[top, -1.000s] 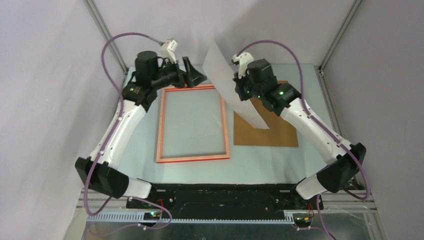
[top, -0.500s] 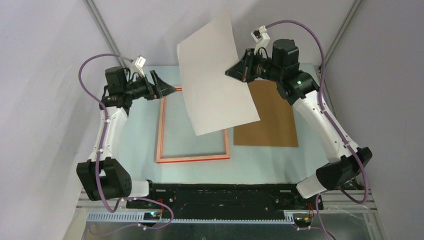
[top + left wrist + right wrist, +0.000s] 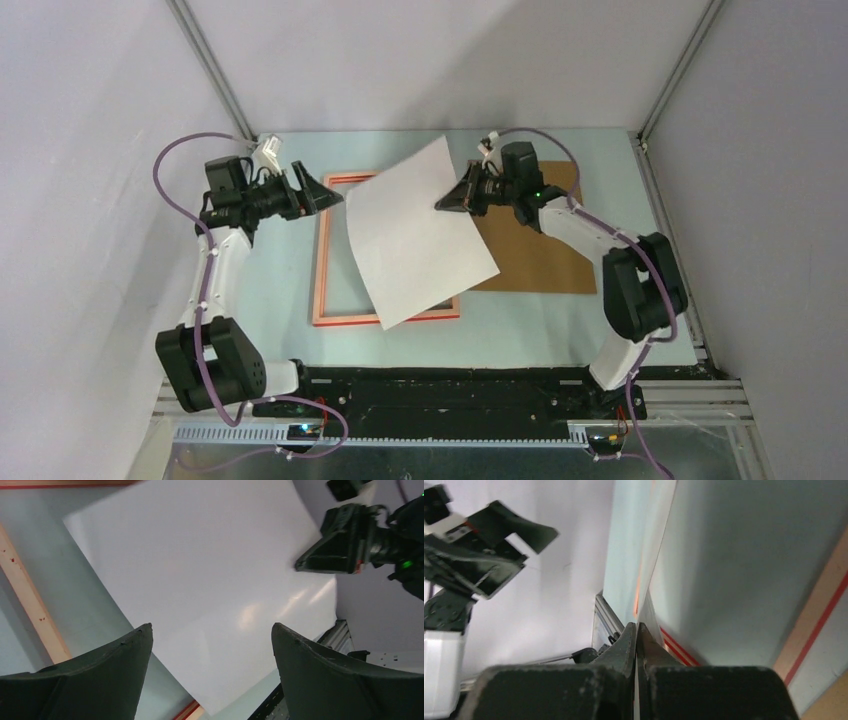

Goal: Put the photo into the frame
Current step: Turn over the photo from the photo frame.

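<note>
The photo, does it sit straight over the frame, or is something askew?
Yes, askew. The photo, white back up and pinched at its edge by the right gripper, is turned against the frame: one corner passes the frame's near rail, another overlaps the brown board. It is not seated in the frame.

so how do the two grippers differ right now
The left gripper is open and empty; the right gripper is shut on the photo by its edge. The left one is by the far left corner of the frame, the right one near its right rail. Both point inward, toward each other.
</note>
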Motion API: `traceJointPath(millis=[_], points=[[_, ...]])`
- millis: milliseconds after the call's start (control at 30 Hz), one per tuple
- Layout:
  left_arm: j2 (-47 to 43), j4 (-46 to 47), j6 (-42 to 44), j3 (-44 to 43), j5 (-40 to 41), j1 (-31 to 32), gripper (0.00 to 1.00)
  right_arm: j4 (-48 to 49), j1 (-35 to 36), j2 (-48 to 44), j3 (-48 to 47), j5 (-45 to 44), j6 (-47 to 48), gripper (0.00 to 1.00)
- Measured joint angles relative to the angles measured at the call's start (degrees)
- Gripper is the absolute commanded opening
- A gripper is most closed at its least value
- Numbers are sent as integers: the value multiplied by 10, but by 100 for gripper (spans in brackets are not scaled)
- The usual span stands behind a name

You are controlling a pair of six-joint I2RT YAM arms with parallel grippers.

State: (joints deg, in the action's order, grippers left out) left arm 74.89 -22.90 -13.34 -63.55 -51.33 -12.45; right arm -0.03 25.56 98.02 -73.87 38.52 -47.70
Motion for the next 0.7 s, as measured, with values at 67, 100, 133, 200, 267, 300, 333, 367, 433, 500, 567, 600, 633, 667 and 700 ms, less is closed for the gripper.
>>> traceJointPath(millis=[67, 100, 133, 200, 267, 300, 333, 367, 433, 500, 567, 600, 633, 667, 700], points=[[0, -1, 5, 6, 5, -2, 92, 22, 3, 25, 19, 0, -15, 0], [0, 0, 8, 9, 8, -3, 92, 33, 5, 40, 26, 0, -23, 0], [0, -1, 10, 10, 11, -3, 93, 40, 7, 50, 29, 0, -28, 0], [0, 0, 17, 12, 18, -4, 93, 57, 8, 71, 33, -1, -39, 0], [-3, 1, 24, 18, 27, -4, 93, 73, 9, 84, 33, -1, -46, 0], [-4, 0, 28, 21, 32, -5, 93, 80, 8, 90, 33, -1, -48, 0], [-4, 1, 30, 23, 35, -5, 93, 85, 7, 94, 33, -1, -49, 0], [-4, 0, 34, 26, 38, -5, 93, 86, 6, 98, 33, -2, -48, 0], [-4, 0, 40, 30, 48, -5, 93, 86, 5, 104, 33, -9, -48, 0], [-4, 0, 45, 32, 57, -5, 93, 84, 5, 107, 34, -17, -46, 0], [-4, 0, 49, 32, 64, -5, 93, 80, 5, 110, 36, -28, -43, 0], [-3, 0, 50, 32, 67, -5, 92, 79, 6, 111, 37, -33, -42, 0], [-2, 0, 51, 32, 69, -5, 92, 76, 7, 112, 38, -37, -41, 0], [-1, 0, 53, 32, 71, -5, 92, 75, 7, 114, 38, -42, -41, 0], [1, 1, 54, 32, 73, -5, 92, 75, 9, 116, 38, -46, -41, 0]])
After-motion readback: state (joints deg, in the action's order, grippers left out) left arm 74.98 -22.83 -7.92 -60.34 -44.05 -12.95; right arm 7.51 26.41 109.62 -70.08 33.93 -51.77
